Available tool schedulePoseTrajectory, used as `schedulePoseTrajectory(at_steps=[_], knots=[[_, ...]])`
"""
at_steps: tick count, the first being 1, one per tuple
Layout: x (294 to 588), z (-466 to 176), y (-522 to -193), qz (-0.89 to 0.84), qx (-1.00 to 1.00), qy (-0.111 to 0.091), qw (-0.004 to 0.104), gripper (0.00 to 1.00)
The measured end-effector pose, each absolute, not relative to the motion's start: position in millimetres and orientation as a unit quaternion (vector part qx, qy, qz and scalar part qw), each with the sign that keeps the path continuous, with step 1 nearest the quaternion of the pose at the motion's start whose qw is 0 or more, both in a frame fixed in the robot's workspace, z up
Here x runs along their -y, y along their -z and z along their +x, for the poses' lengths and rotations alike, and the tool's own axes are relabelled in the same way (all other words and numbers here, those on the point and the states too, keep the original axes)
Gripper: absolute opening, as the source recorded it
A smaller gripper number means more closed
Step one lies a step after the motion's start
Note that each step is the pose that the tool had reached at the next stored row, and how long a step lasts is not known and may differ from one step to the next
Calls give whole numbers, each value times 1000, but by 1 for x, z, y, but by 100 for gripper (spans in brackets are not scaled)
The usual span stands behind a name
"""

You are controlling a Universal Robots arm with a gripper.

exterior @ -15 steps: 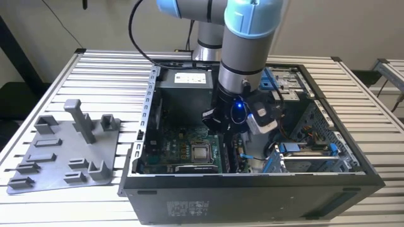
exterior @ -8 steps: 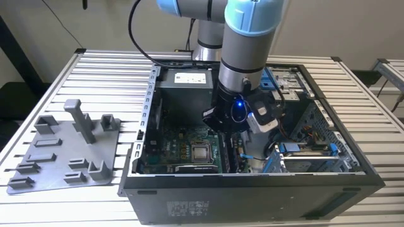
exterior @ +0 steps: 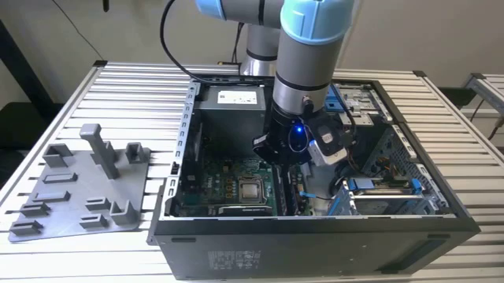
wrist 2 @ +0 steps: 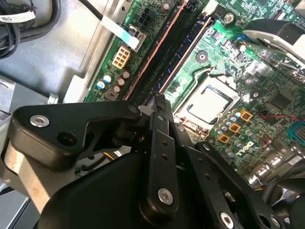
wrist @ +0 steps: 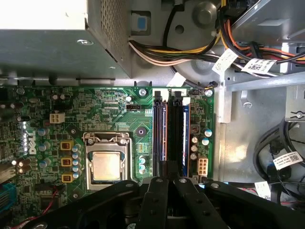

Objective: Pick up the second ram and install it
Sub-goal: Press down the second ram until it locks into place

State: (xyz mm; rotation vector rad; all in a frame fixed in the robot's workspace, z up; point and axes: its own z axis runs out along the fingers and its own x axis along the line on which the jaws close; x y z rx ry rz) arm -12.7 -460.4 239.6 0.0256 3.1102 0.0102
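Slatted counter (exterior: 118,82) carrying an open computer case (exterior: 315,247). Grey fixture plate (exterior: 79,188) at nine o'clock from the case, just beside it. Arm (exterior: 303,65) reaching down over the motherboard (exterior: 216,183). Gripper (wrist: 169,168) with jaws narrow, pinched on the second ram (wrist: 174,129), on edge among the memory slots (wrist: 159,129), at three o'clock from the processor (exterior: 252,190) in the exterior view.

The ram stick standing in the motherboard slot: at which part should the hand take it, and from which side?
Take the ram stick by its upper long edge, pinching across its two flat faces, coming straight down from above. It stands on edge in its slot, with the next slot close beside it, so probably only the top edge is free.
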Motion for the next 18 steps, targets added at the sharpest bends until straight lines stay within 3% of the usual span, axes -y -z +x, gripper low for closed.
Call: schedulePoseTrajectory(at_steps=[18], knots=[[461,-8,-240,7,-1000,-6,6,11]])
